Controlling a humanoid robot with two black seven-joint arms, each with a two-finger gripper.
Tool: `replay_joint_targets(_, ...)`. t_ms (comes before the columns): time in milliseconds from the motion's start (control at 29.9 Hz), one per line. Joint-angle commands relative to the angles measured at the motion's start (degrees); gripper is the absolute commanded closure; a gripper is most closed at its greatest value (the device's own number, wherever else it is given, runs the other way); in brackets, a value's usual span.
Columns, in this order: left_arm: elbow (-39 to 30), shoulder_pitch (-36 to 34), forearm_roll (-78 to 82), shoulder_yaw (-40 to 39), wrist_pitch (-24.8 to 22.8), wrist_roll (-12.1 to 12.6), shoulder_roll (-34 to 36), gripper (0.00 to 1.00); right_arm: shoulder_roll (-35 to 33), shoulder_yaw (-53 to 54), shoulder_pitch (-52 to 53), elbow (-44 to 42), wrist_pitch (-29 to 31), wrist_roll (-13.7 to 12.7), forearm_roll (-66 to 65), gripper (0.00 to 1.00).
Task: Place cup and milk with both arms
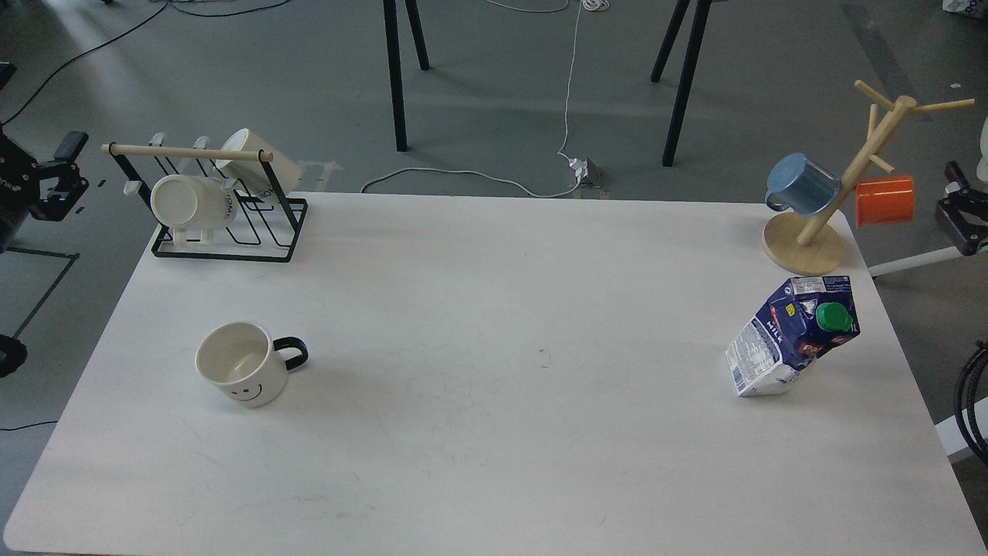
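Note:
The cup (241,364), cream-white with a black handle pointing right and a smiley face toward me, stands upright on the left part of the white table (494,324). On the right side stands the milk (795,336), a dented dark-blue and white carton with a green cap, leaning a little. My left gripper (68,171) hangs off the table's left edge, far up and left of the cup; its two dark fingers look spread with nothing between them. My right gripper (957,218) shows only partly at the right edge, beyond the table and above the milk.
A black wire rack (224,239) with a wooden bar holds two cream mugs at the back left corner. A wooden mug tree (806,239) at the back right carries a blue mug (803,184) and an orange mug (885,201), close behind the milk. Cables and black stand legs lie on the floor beyond.

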Motion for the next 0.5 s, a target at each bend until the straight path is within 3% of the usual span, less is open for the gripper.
replay_joint_targets(0,1.73,-2.14,0.16,0.42,0.01,0.00,0.08,0.01,0.10,0.00,-0.02,0.07,0.00,0.05,-0.28,0.01)
replay_joint_targets(334,3.39,-1.26,0.24,0.51,0.01,0.00,-0.53,0.01,0.36,0.00,0.07,-0.01,0.00,0.05,-0.37,0.01)
replay_joint_targets(468,3.57,-0.55,6.29,5.24,0.01,0.00,0.61,0.01,0.62,0.18,0.16,-0.19,0.00,0.05,-0.37,0.01)
